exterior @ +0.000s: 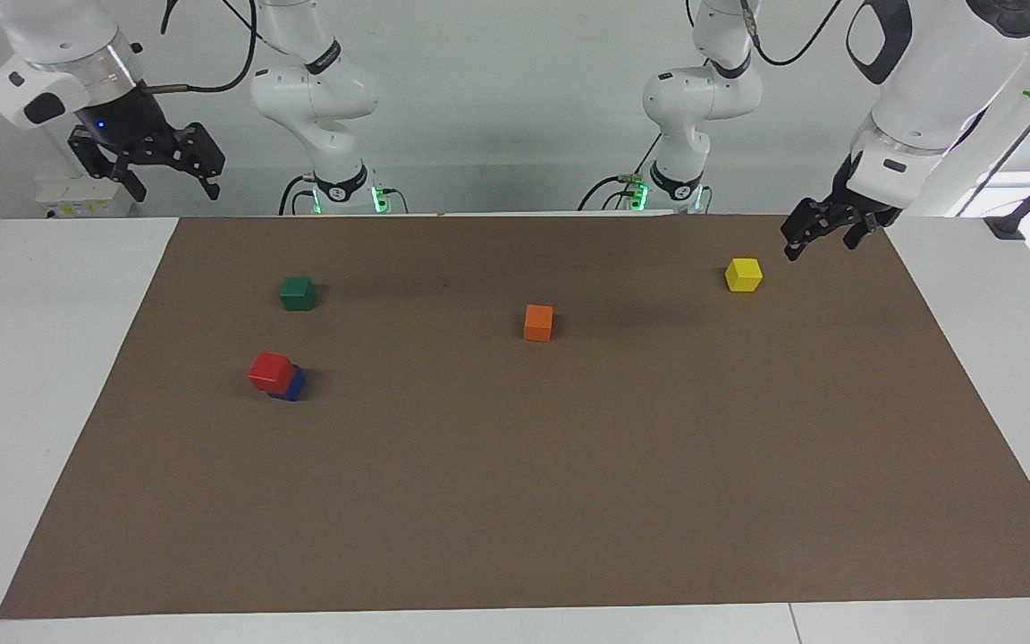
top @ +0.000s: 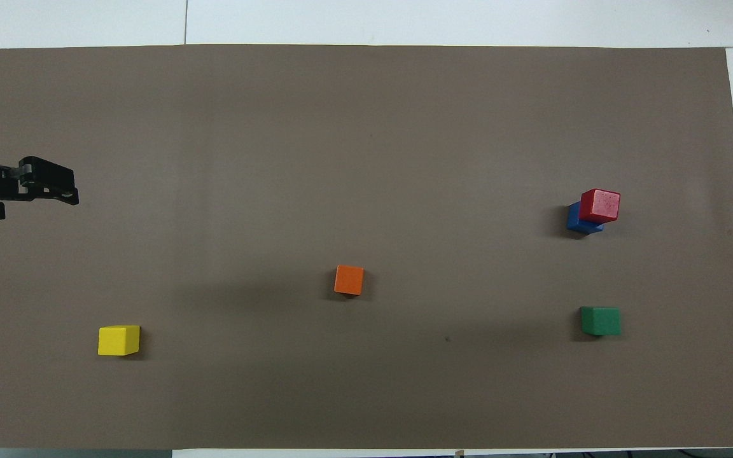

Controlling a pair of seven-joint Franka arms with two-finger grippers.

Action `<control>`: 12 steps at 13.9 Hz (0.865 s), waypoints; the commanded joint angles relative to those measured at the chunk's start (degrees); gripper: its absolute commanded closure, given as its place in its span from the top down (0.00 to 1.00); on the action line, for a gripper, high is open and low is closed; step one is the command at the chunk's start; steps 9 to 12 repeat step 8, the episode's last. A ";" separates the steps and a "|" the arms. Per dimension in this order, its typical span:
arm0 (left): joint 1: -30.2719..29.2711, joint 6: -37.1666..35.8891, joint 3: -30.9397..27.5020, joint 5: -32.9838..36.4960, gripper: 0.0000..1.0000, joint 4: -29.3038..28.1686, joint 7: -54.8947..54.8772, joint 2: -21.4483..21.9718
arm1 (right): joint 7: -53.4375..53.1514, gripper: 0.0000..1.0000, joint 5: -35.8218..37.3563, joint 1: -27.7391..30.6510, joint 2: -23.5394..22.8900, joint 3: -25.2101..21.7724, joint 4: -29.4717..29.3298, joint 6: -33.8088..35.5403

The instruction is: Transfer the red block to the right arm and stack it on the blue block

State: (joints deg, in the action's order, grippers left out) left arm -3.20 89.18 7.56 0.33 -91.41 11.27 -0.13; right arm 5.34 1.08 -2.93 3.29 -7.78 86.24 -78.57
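Red block point(exterior: 270, 370) well apart from right claw point(exterior: 171, 187)

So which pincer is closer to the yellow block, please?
Left. The left pincer hangs open high above the table, well away from the yellow block, at the left arm's end. The right pincer is raised, open, past the mat's edge at the right arm's end.

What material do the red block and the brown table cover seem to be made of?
Red block: probably painted wood or plastic; crisp edges, slightly speckled top with a mild sheen. Brown cover: likely paper or thin card; flat, matte, straight cut edges.
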 commanded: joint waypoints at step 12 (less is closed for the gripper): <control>-0.67 -0.76 0.35 -0.95 1.00 -0.52 -0.29 0.92 | 0.90 1.00 -0.11 0.11 1.28 -1.09 1.92 -0.27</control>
